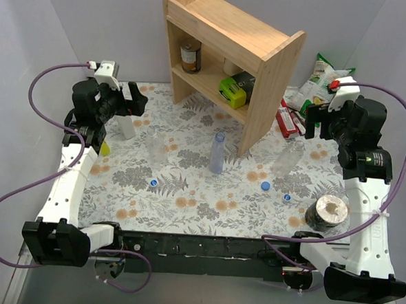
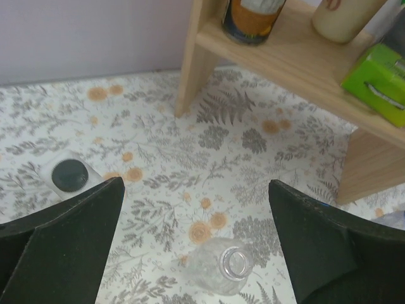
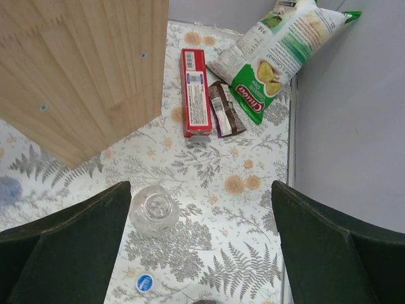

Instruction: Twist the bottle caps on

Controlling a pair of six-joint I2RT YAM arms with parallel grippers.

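Left gripper (image 2: 196, 183) and right gripper (image 3: 201, 185): spread, empty, each near an uncapped bottle (image 2: 218, 272). Blue caps (image 1: 265, 185) are scattered flat on the cloth (image 1: 185, 213) nearby. A bottle could be toppled, or a cap skidded away, by a finger.

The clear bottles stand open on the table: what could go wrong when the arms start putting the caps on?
The bottles are slim and upright; the left pincer, closing off-centre on the left bottle, could tip it.
The blue caps lie small and flat on the mat, so they may slip from the fingers.
The right bottle stands near the wooden shelf; the right pincer might bump it.
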